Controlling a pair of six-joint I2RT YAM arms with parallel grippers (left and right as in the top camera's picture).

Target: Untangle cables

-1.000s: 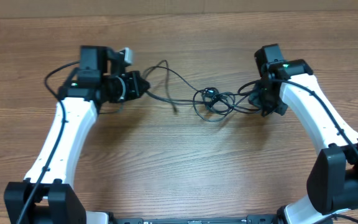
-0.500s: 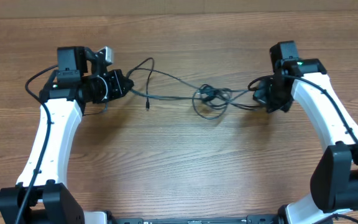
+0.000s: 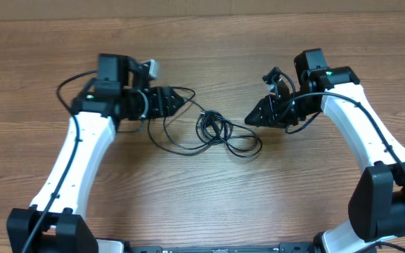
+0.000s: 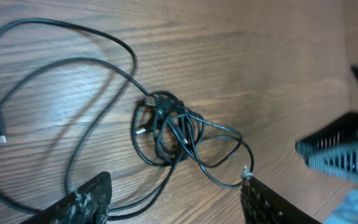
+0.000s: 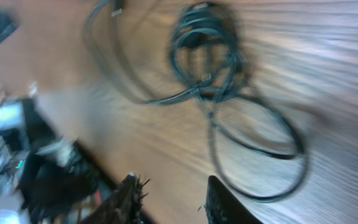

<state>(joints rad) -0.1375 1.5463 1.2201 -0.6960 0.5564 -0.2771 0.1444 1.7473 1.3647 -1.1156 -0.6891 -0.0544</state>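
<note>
The cables lie slack on the wooden table as a small black knot with loose loops trailing left and right. In the left wrist view the knot sits ahead of my left gripper, and a pale plug tip lies at the far left. That gripper is open, and two strands run over the table between its fingers without being pinched. My right gripper points left toward the heap, a short way off it. It is open in its blurred wrist view, with nothing between the fingers; the knot and a wide loop lie ahead.
The bare wooden table spreads out in front of the heap. Both white arms reach in from the near corners, each with thick black wires running along it. The right gripper's dark body shows at the right edge of the left wrist view.
The cables were stretched taut between two shut grippers. Both jaws have opened and let go, both arms have swung in toward the middle, and the cables have dropped into a slack heap.
</note>
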